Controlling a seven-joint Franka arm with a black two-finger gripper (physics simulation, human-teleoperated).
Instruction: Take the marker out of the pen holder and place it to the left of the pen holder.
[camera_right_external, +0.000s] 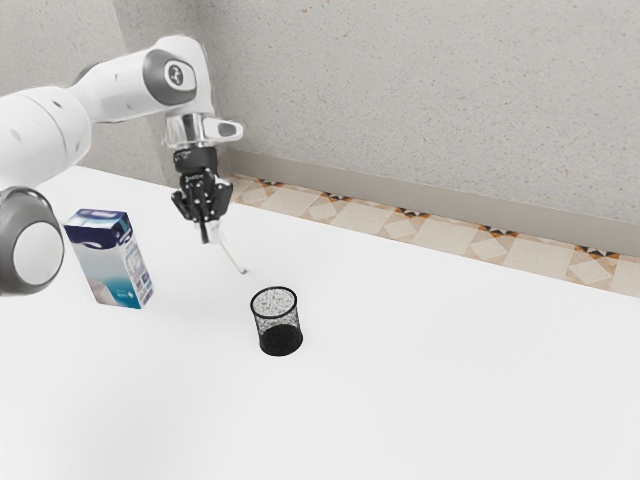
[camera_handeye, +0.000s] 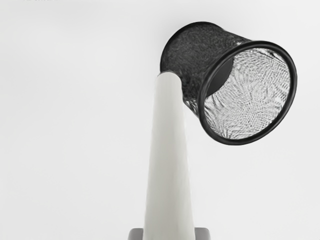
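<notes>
Speckled wall (camera_right_external: 420, 100) and white worktop (camera_right_external: 450, 380) frame the exterior view, where the jaws grip the marker (camera_right_external: 234, 253), clear of the upright pen holder (camera_right_external: 279, 322), while the wrist view shows the marker pinched from both sides, so removal looks done, placing remains.

The slim, whitish marker (camera_right_external: 232, 252) is out of the pen holder (camera_right_external: 275, 317), held aslant in the air — beyond it on the far side, toward the exterior view's left. The pen holder — round black mesh, open-topped — stands upright.
</notes>
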